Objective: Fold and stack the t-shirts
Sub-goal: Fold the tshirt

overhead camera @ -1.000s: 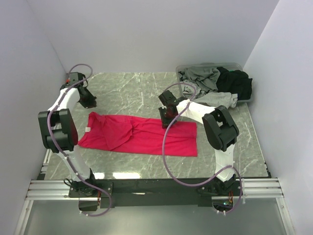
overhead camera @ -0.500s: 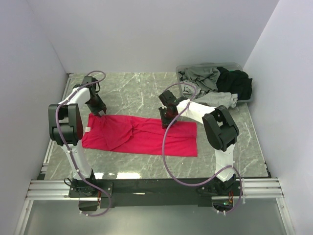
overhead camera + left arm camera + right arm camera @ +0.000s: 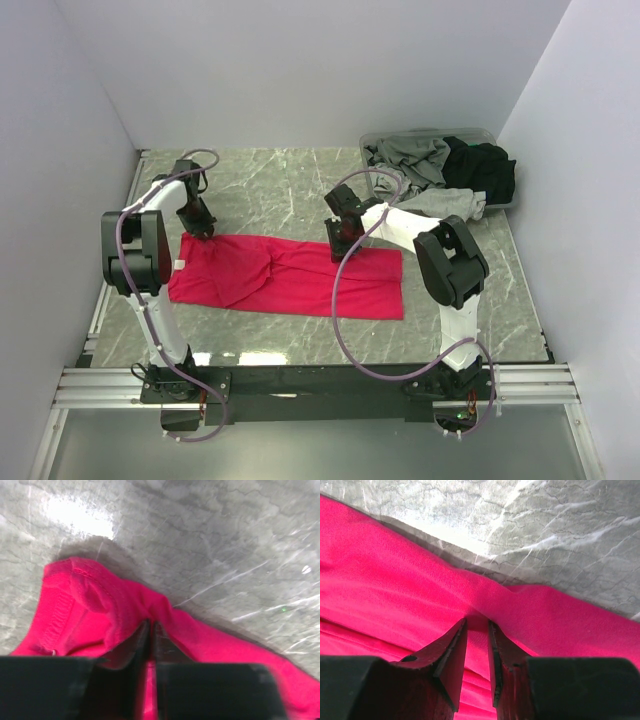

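A pinkish-red t-shirt [image 3: 285, 275] lies folded into a long band across the marble table. My left gripper [image 3: 203, 232] sits at its far left corner, shut on the cloth; in the left wrist view the fingers pinch a fold of the red t-shirt [image 3: 95, 615] at the gripper [image 3: 150, 625]. My right gripper [image 3: 343, 252] sits at the shirt's far edge right of middle, part open on a ridge of the red cloth [image 3: 395, 595] at the gripper [image 3: 477, 622]. Grey and black t-shirts [image 3: 440, 165] lie heaped at the far right.
A grey plastic tub [image 3: 482, 132] stands at the far right corner under the heap of shirts, and a grey shirt [image 3: 440, 203] hangs over its near side onto the table. White walls close in the table on the left, back and right.
My left arm swung from the far left corner down to the shirt's far left corner and closed on the cloth. The right arm has not moved.
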Available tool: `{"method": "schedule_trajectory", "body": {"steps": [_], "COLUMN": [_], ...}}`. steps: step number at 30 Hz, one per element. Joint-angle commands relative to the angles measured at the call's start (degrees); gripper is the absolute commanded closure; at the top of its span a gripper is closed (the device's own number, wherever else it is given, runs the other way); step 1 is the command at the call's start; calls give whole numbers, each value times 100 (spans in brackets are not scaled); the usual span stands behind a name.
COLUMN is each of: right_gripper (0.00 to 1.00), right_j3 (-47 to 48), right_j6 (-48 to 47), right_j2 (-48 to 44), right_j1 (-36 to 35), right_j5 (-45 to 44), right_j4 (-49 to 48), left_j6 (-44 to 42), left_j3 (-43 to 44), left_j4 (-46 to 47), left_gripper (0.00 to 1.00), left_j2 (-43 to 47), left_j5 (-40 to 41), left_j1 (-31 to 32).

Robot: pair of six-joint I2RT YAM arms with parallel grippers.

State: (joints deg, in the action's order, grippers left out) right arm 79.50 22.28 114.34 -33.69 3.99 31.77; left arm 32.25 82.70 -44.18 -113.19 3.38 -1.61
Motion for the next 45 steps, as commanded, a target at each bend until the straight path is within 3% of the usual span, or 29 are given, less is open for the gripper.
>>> {"method": "schedule_trajectory", "body": {"steps": [1,3,9,14,24,37,45], "right_gripper": [69,69,69,69,69,69,69], "right_j3": [-93,-102,-84,21,153,223,206], "right_j6": [13,30,83,136,136,197,189], "right_j2": [220,255,360,527,738,853,800], "right_j1": [73,73,91,126,161,152,153], "right_j5": [-214,-223,-337,-390,-390,-513,-504], "right_j4": [137,137,259,417,602,717,699], "left_j6": [-52,-17,281,563,993,1047,950], "left_j3": [-17,-60,-517,-1350,-2442,-2662,-2504], "left_j4": [-20,41,761,1297,1632,1333,1965], "left_gripper": [93,99,100,100,99,64,52], "left_j2": [51,173,1096,1860,2152,2608,2345], "left_j5": [163,233,357,-20,-549,-162,-811], "left_j1": [20,20,-76,-392,-885,-1298,-1500]}}
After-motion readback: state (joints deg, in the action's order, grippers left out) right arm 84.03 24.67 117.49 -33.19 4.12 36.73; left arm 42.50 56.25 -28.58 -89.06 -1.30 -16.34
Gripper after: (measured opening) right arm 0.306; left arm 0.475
